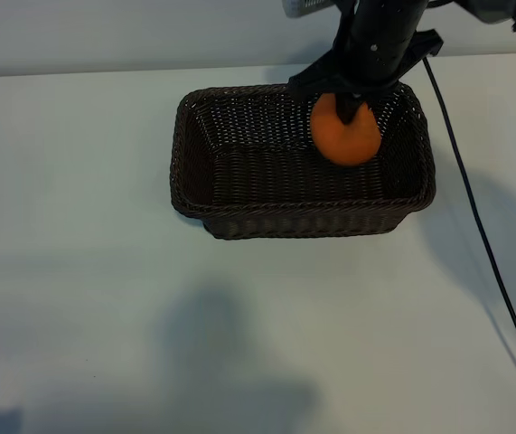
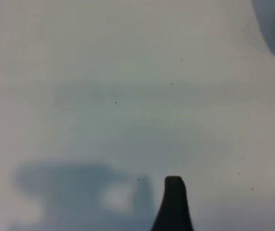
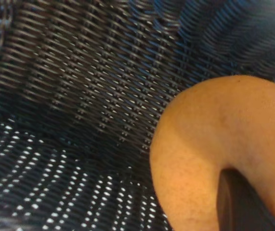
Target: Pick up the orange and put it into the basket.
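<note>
the pickup looks done: the right gripper (image 1: pixel 348 110) is clamped on the orange (image 1: pixel 345 133) over the basket (image 1: pixel 239 220), release remaining, while the left gripper (image 2: pixel 174 204) sits open, idle.

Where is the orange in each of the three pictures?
Exterior view: the orange hangs in the right gripper, over the right end of the basket.
Left wrist view: not in it.
Right wrist view: it fills the lower right corner.
Shared landmark: the basket's dark weave.
</note>
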